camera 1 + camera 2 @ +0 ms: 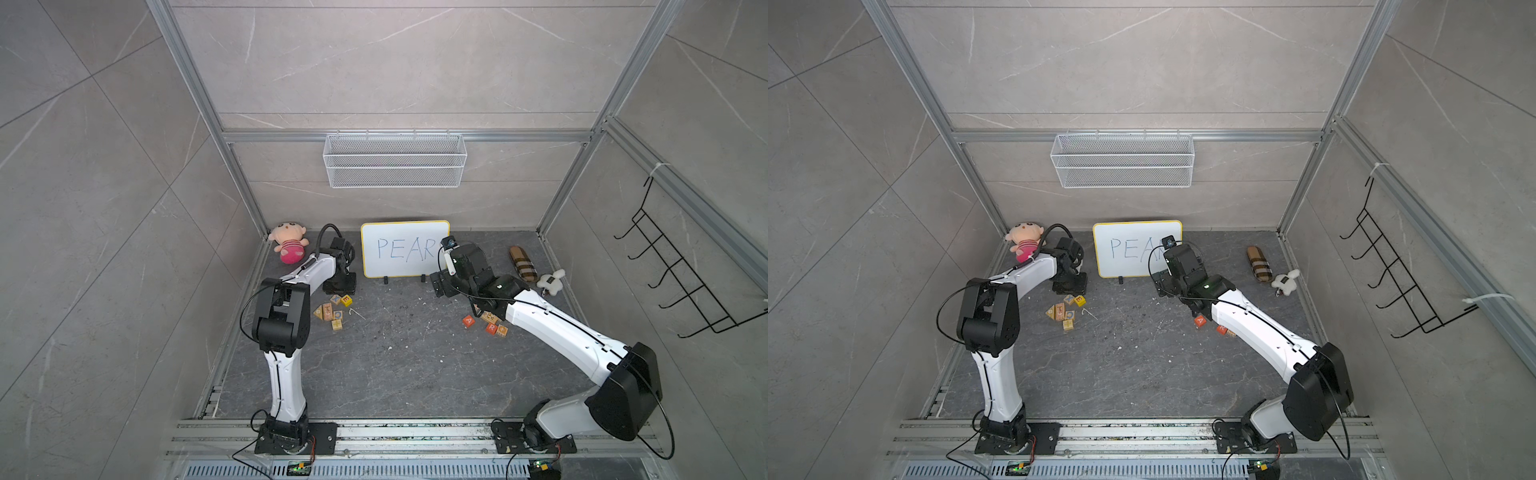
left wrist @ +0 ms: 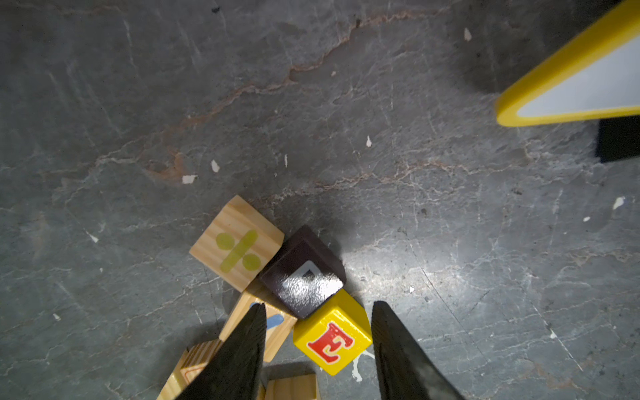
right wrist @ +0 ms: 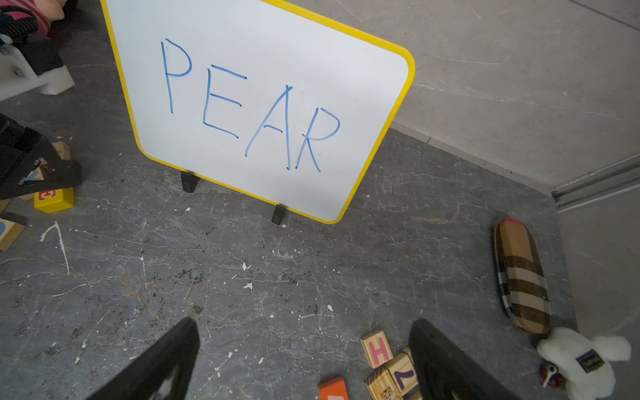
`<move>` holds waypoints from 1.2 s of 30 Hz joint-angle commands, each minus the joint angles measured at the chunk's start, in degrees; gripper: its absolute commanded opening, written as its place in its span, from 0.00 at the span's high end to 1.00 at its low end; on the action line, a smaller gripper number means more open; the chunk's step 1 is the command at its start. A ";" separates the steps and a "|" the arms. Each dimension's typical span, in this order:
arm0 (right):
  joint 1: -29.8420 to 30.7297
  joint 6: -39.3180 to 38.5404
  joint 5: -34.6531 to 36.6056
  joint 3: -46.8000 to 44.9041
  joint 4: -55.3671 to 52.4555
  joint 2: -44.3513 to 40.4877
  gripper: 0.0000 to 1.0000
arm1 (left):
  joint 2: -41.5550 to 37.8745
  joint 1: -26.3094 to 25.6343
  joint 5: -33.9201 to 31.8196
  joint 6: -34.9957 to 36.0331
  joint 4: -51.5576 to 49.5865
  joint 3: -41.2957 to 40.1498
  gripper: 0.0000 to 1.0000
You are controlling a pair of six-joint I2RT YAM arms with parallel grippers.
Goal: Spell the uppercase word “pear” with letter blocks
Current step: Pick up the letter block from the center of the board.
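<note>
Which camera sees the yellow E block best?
The left wrist camera. There the yellow E block is big and close, its red letter easy to read, between the fingers of the left gripper. Both top views show only a tiny yellow cube. The right wrist view shows it small, at the edge.

On the left arm: straight up from its base, folded sharply at the black elbow, then forward and down through the white forearm. At the left gripper: aimed downward, set low, black fingers moderately parted. On the right arm: leaning outward to the right from its base, folded sharply at the elbow, then forward and inward, wrist bent down. At the right gripper: tilted forward and down, raised a little higher, fingers spread wide apart.
</note>
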 commanded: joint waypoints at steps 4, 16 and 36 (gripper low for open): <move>0.36 -0.67 0.81 -0.71 0.30 -1.66 0.02 | 2.91 0.09 -0.18 1.41 -0.18 3.51 0.44; 0.31 -1.06 1.25 -1.15 0.09 -2.58 0.01 | 4.65 2.12 -3.10 2.70 -0.63 5.48 0.42; 0.32 -0.84 0.83 -0.84 -0.22 -2.03 0.01 | 5.30 1.63 -0.43 1.66 -0.72 6.46 0.45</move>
